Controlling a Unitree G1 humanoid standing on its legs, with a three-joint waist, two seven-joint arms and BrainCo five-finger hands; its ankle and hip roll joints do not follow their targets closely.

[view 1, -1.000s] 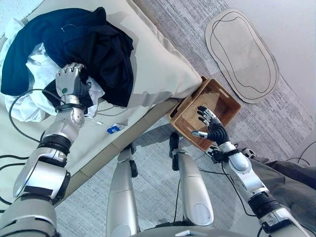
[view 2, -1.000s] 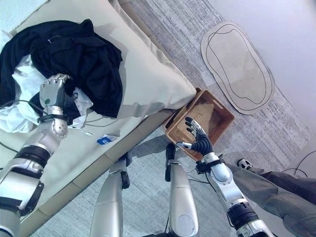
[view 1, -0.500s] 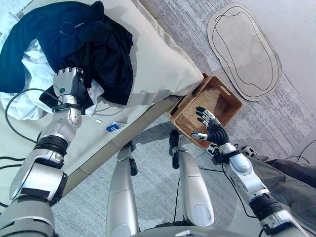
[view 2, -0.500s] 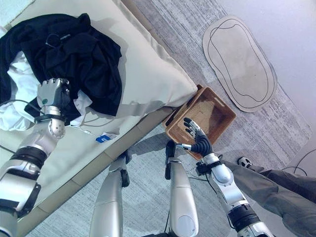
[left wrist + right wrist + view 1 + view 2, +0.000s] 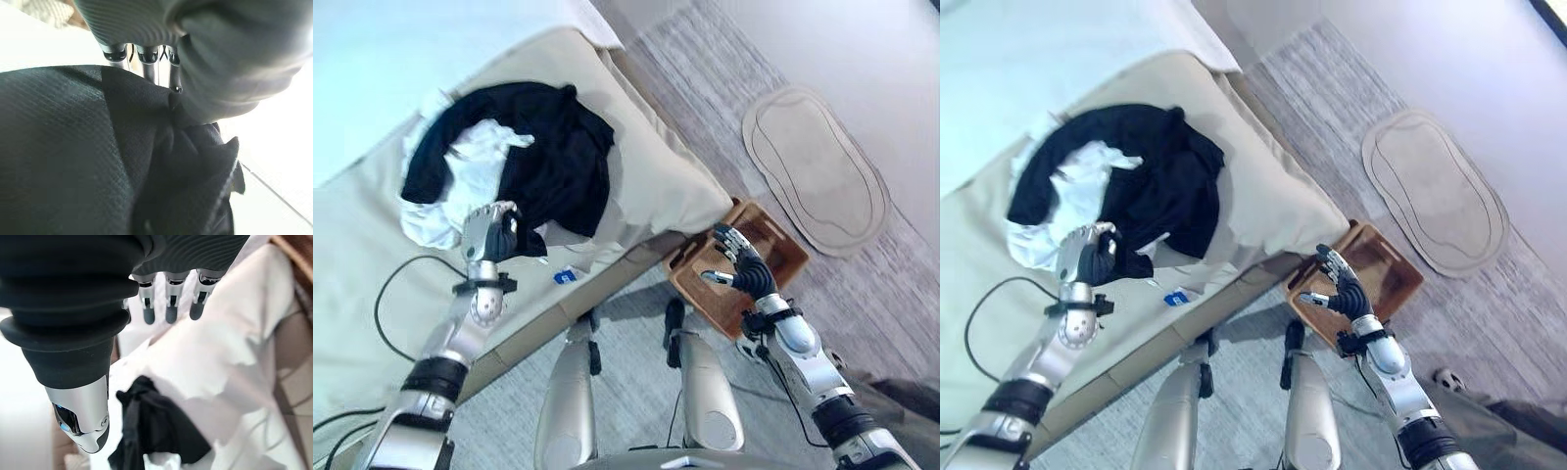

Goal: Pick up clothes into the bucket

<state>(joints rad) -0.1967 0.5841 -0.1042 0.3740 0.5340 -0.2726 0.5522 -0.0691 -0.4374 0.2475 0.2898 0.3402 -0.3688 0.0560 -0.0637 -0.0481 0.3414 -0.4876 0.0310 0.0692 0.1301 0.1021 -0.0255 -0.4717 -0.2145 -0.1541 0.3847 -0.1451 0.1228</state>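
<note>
A pile of clothes lies on the beige bed [image 5: 372, 245]: a black garment [image 5: 563, 147] over a white one [image 5: 475, 171]. My left hand [image 5: 489, 233] is at the pile's near edge, fingers curled into a fold of the black garment [image 5: 73, 147]. The brown wicker basket [image 5: 778, 250] stands on the floor by the bed's corner. My right hand [image 5: 744, 272] hovers over the basket's near side, open with fingers [image 5: 168, 308] straight and nothing in it.
An oval beige rug [image 5: 818, 171] lies on the grey carpet beyond the basket. A small blue and white tag [image 5: 566, 276] rests near the bed's front edge. The bed's corner juts out right beside the basket.
The camera has pulled back and swung, so the whole scene has shifted. My left hand has closed on the black garment. The right hand stays open over the basket.
</note>
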